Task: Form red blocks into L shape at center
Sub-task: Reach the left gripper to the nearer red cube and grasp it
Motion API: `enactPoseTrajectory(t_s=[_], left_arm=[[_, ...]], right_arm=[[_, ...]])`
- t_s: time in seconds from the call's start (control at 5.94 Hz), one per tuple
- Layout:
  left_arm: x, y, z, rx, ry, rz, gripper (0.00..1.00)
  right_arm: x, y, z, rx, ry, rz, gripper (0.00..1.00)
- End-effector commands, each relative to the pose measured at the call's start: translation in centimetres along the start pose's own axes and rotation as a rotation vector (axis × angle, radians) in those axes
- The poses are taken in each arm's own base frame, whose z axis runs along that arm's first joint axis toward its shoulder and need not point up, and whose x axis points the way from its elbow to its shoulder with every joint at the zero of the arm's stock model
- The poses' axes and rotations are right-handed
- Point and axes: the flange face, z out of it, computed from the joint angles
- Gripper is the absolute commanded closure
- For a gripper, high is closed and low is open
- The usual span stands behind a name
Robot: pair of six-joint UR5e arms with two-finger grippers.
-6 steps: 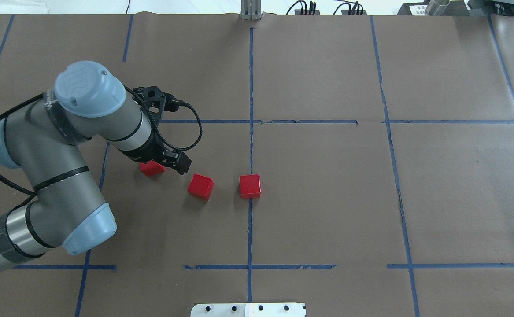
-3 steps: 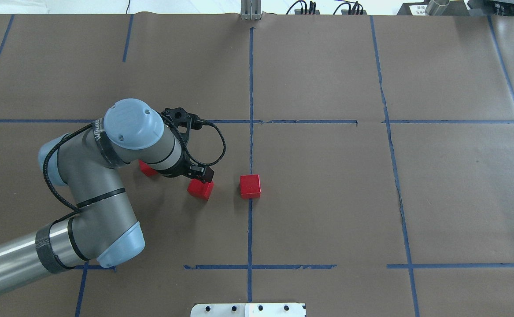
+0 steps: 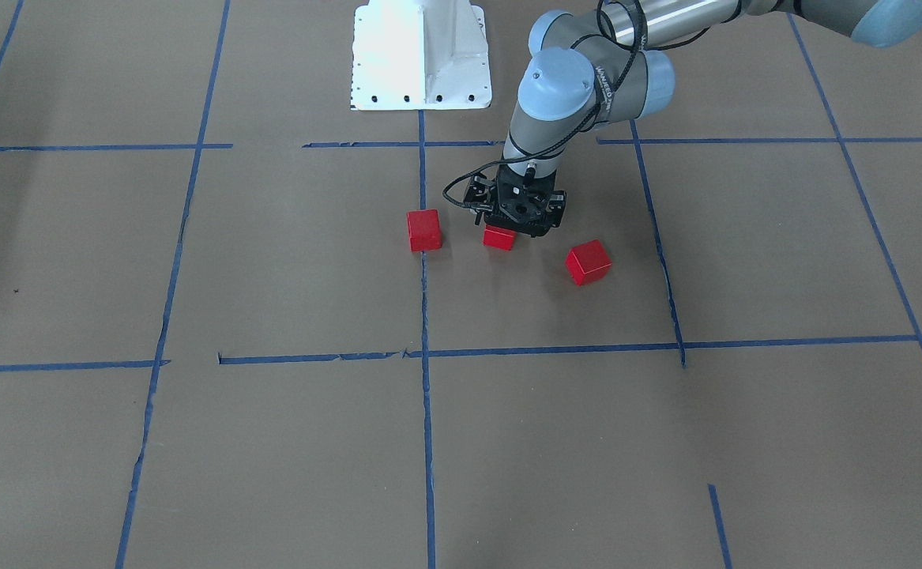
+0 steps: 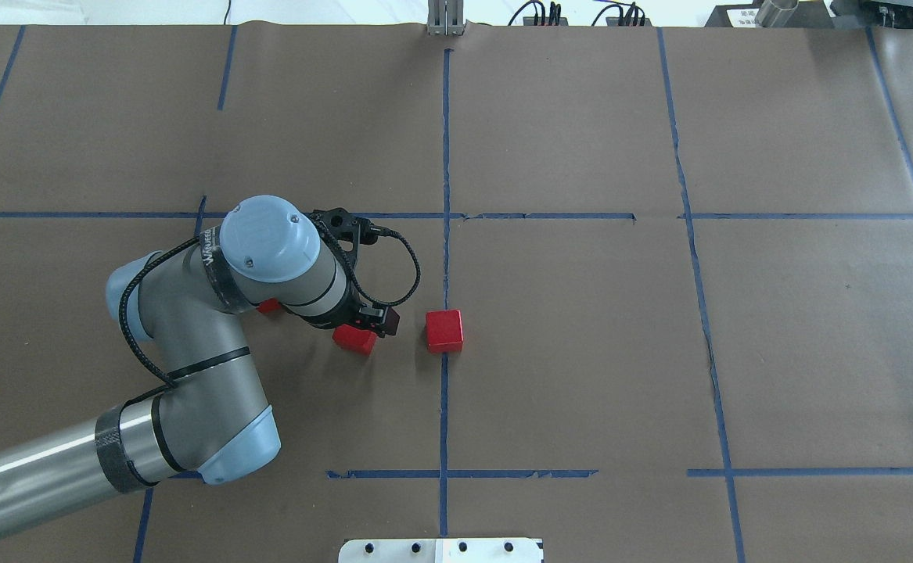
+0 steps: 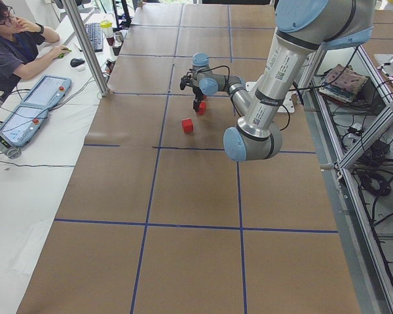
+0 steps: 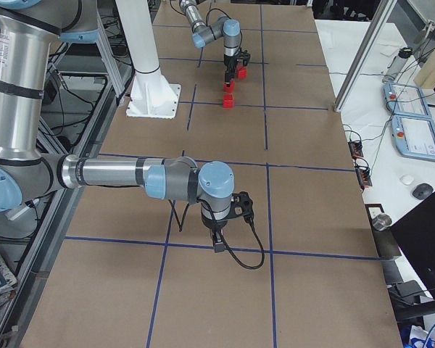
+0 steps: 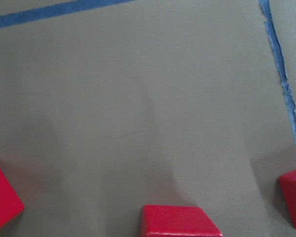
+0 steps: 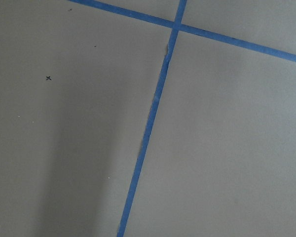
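Three red blocks lie in a rough row. One (image 4: 444,331) (image 3: 424,230) sits on the long blue centre line (image 4: 445,258). The middle one (image 4: 353,341) (image 3: 499,238) is partly under my left gripper (image 4: 374,324) (image 3: 513,227), which hangs low over it and looks open, its fingers mostly hidden. The third (image 3: 588,262) is mostly hidden by the arm in the overhead view (image 4: 270,306). The left wrist view shows the middle block (image 7: 180,222) at the bottom edge. My right gripper (image 6: 219,245) points down at bare paper far off; I cannot tell its state.
The white base plate (image 3: 421,55) (image 4: 440,550) stands at the robot's side of the table. A metal post (image 4: 446,19) is at the far edge. A seated operator (image 5: 13,46) and control tablets (image 5: 33,108) are beside the table.
My left arm has swung right, from over the leftmost block to over the middle block. The three blocks have not moved.
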Motion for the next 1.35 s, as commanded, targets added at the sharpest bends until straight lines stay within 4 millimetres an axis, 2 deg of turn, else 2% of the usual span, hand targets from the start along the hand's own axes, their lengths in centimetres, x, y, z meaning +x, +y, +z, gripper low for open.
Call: enactPoseTrajectory(t_s=[0.0, 0.17, 0.34, 0.84, 1.18], left_arm=[[0.8, 0.9, 1.6, -0.028, -0.014, -0.071, 0.00], [1.5, 0.1, 2.4, -0.033, -0.025, -0.078, 0.02], [1.7, -0.1, 2.4, -0.030, -0.023, -0.077, 0.10], [1.3, -0.8, 2.2, 0.032, -0.047, -0.058, 0.12], [1.1, -0.7, 2.4, 0.027, -0.051, -0.060, 0.25]], right_arm=[[0.0, 0.0, 0.0, 0.000, 0.000, -0.001, 0.00], [0.0, 0.1, 0.0, -0.001, -0.002, 0.000, 0.00], [0.0, 0.0, 0.0, 0.000, -0.001, -0.001, 0.00], [0.0, 0.0, 0.1, -0.001, 0.000, 0.000, 0.00], [0.1, 0.1, 0.2, -0.003, -0.001, 0.002, 0.00]])
